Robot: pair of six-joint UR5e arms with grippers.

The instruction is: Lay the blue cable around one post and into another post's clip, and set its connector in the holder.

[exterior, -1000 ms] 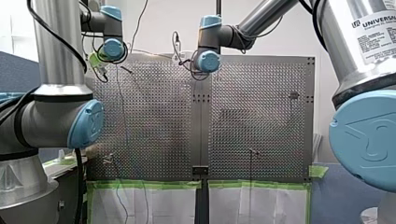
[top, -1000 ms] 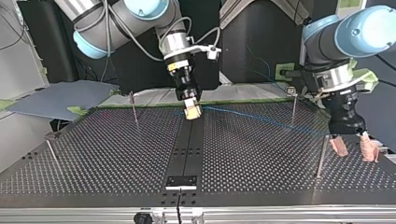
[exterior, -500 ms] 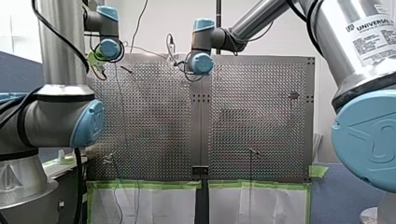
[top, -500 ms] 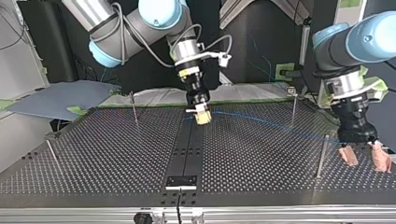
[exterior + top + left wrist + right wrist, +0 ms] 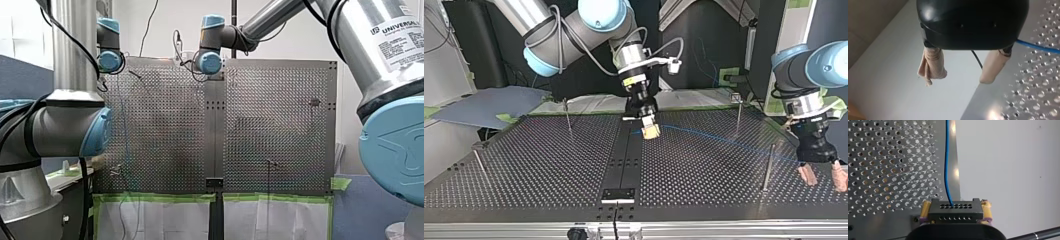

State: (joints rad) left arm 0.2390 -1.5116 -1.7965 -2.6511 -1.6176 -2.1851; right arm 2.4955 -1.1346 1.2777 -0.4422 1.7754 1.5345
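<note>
My right gripper [image 5: 956, 206] clamps the black connector [image 5: 956, 213], long axis pad to pad, over the table's [image 5: 549, 165] middle. Its blue cable [image 5: 724, 137] trails toward 4 o'clock in the top view. My left gripper [image 5: 958, 79] stands with its fingers apart. My right arm [image 5: 390, 45] reads "UNIVERSAL".

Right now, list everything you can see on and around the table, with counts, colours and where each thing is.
table: one, perforated metal, fills the top view.
posts: four, thin metal, upright, two on each side of the table.
connector: one, black, clamped between yellow pads.
cable: one, blue, runs from the connector toward the top view's right.
plate: one, black, on the centre strip at the top view's near edge.
tape: green, along the table's edge nearest the arms.
sheet: one, blue-grey, beyond the table at the top view's left.
right gripper: yellow pads, shut on the connector.
left gripper: pale pads, open, nothing between them.
</note>
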